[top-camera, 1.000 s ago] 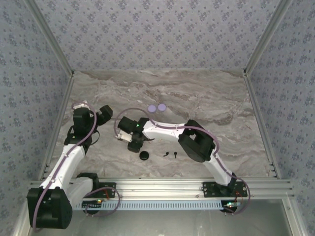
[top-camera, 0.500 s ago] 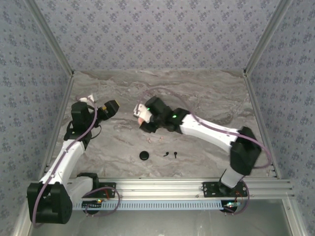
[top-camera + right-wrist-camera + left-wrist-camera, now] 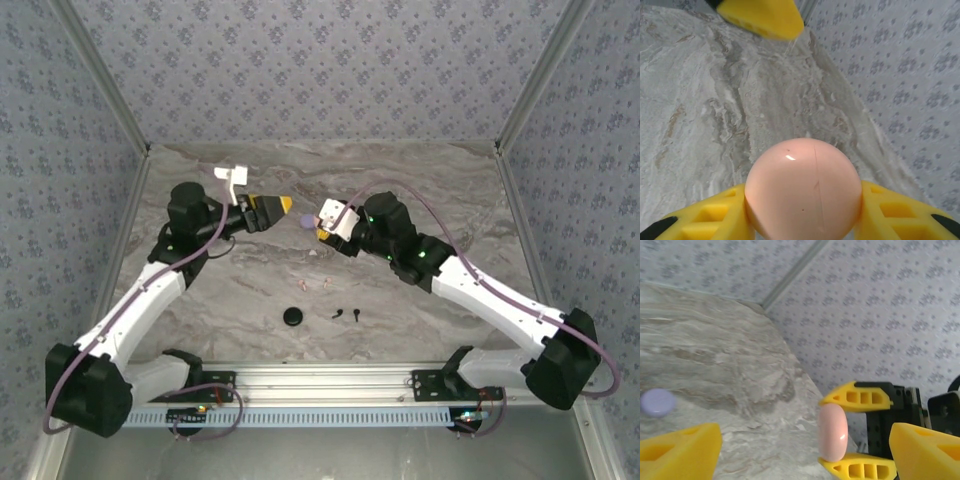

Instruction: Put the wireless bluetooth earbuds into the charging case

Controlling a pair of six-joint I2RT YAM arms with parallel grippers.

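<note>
R gripper (image 3: pixel 324 230) clamping pink case (image 3: pixel 803 187), shifted right vs before, L gripper (image 3: pixel 279 208) wide, moved closer

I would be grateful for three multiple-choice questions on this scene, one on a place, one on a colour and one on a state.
1. Where is the black round case?
A) lying on the table, nearer the arm bases than both grippers
B) up on the metal rail at the arm bases
C) against the back wall

2. What colour is the held case in the right gripper?
A) black
B) pale pink
C) green

3. How is the left gripper?
A) shut, fingers together
B) clamped on the black round case
C) open, holding nothing

Answers:
1 A, as the top view shows it on the marble between the arms.
2 B, as the right wrist view shows a pale pink round shell between the yellow fingers.
3 C, as the left wrist view shows its fingers wide apart with nothing held between them.
</note>
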